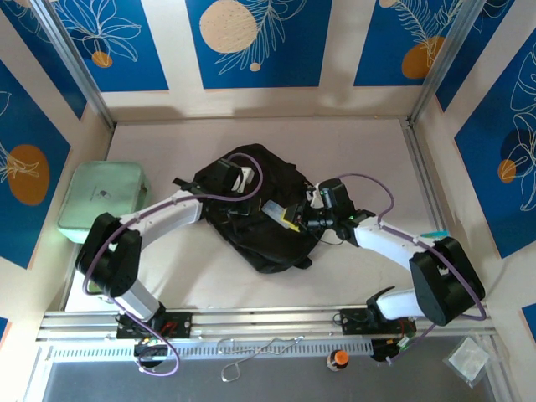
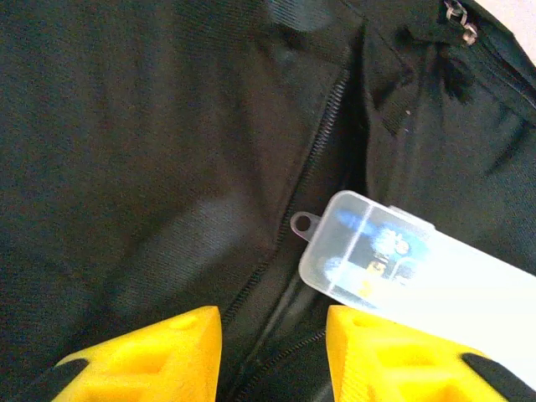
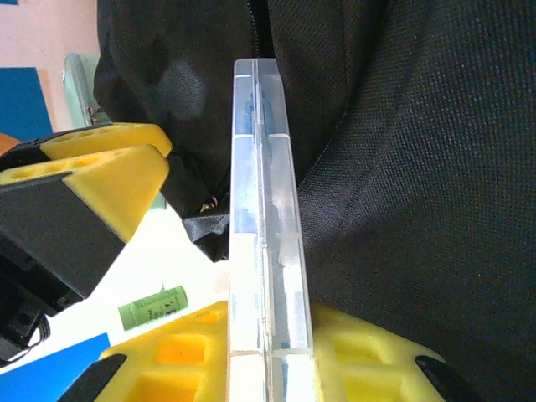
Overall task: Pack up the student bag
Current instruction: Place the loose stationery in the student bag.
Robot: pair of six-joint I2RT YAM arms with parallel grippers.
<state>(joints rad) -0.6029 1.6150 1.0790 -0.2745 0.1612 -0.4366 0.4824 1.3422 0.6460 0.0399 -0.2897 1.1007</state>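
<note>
Right gripper [image 3: 268,360], clamped on the clear case [image 3: 264,209], aims its length at the student bag's [image 2: 126,126] zip [image 2: 322,142] ahead; left gripper [image 2: 272,343] hovers beside, jaws apart.

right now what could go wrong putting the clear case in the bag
The zip on the student bag looks barely parted, so the clear case in the right gripper could snag on its teeth. The left gripper is open, holding no fabric, so the mouth may sag shut. Both grippers are close and might bump.

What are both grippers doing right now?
Left gripper: open, holding nothing.
Right gripper: closed on the clear plastic case.
</note>
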